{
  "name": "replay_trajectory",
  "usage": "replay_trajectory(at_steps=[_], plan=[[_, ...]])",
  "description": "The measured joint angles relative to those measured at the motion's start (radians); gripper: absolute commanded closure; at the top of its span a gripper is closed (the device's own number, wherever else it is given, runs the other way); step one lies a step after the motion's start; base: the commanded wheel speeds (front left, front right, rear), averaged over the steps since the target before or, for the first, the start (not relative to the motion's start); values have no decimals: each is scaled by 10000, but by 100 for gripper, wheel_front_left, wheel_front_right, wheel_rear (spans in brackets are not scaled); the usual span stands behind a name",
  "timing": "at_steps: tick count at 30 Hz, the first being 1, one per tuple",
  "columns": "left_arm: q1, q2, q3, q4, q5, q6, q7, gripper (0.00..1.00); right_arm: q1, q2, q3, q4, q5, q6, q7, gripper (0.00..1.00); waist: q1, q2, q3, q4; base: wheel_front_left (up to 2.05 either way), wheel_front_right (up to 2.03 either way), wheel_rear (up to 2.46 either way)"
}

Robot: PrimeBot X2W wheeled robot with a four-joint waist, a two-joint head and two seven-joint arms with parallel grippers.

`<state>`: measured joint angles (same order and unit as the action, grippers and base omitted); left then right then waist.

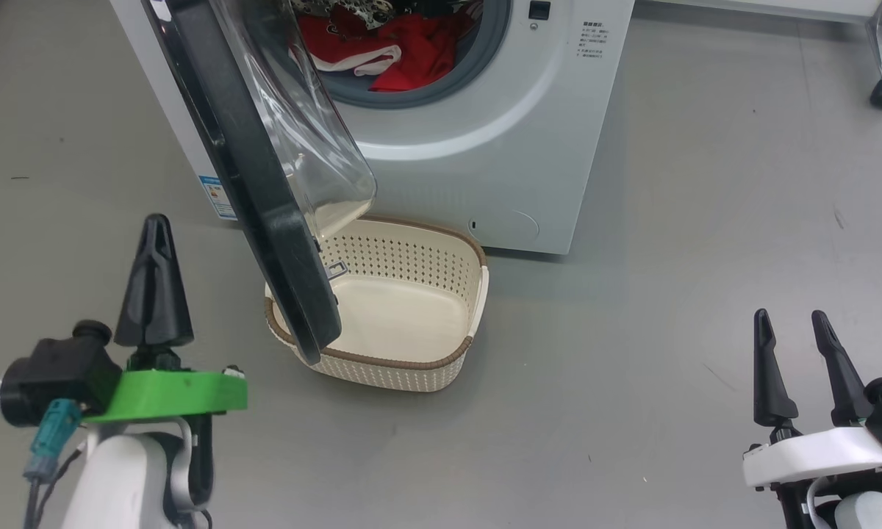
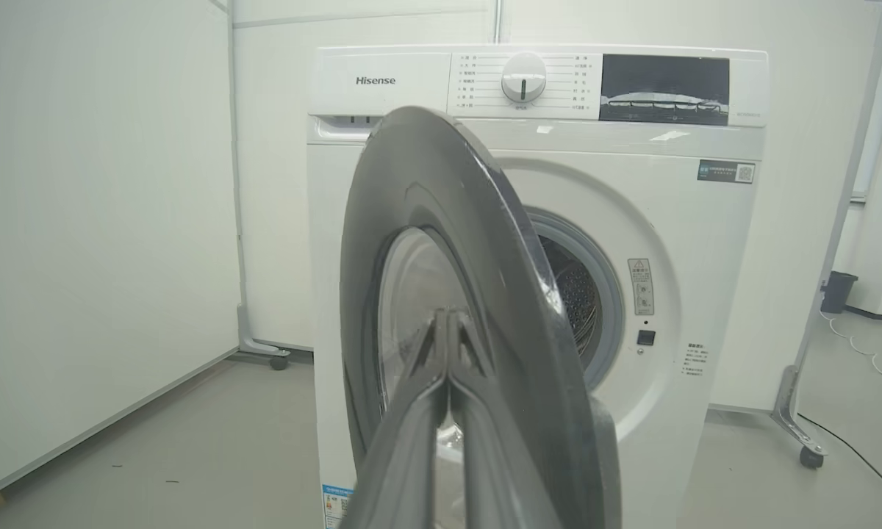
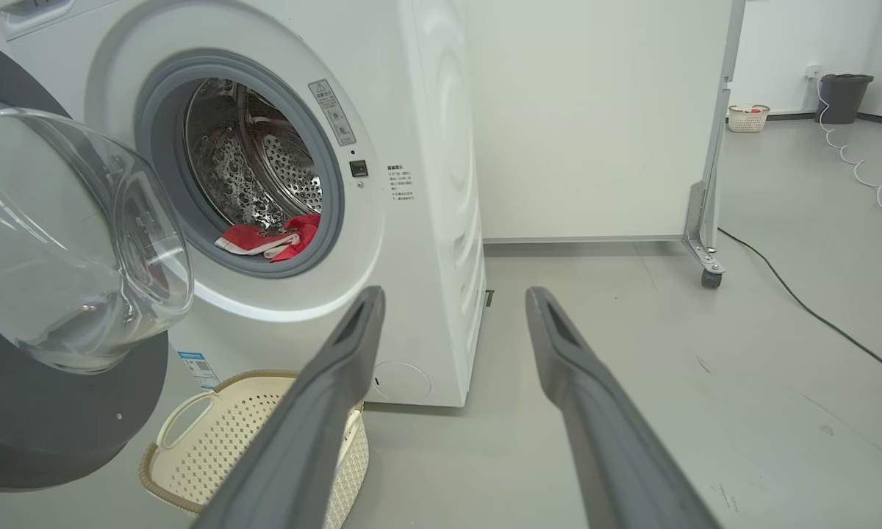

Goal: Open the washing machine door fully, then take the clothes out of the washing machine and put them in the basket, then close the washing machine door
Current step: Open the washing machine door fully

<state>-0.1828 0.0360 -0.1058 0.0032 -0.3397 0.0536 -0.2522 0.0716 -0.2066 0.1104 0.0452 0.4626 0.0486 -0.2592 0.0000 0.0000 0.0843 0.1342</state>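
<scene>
Washing machine door (image 1: 264, 206) — partly open, standing out from the washing machine (image 1: 500, 162) toward the near side and seen edge-on. Its hinge is far left, and its free edge hangs above the left end of the basket (image 1: 478, 257). The glass bowl faces right and the black outer face faces left. Left gripper (image 1: 155, 228): fingers pressed together, empty, near-left of the door on its outer-face side, apart from it; the nearer arm. Right gripper (image 1: 790, 319): fingers spread wide, empty, near right, well apart, on the bowl side. Clothes (image 1: 411, 59): red, lying in the drum mouth. Judgement — full opening means swinging the free edge leftward, so the push should come from the bowl side, or from a hook round the edge.
</scene>
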Motion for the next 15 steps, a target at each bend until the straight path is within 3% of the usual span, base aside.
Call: replay_trajectory(at_steps=[6, 15], plan=[[-785, -6, 408, -625, 224, -165, -50, 100, -1, 50, -52, 59, -107, 31, 0, 0, 0, 0, -15, -32, 0, 0, 0], [-1708, 44, 263, -1195, 646, -506, -56, 100, -5, 180, -77, 176, -255, 119, 0, 0, 0, 0, -112, -104, 0, 0, 0]])
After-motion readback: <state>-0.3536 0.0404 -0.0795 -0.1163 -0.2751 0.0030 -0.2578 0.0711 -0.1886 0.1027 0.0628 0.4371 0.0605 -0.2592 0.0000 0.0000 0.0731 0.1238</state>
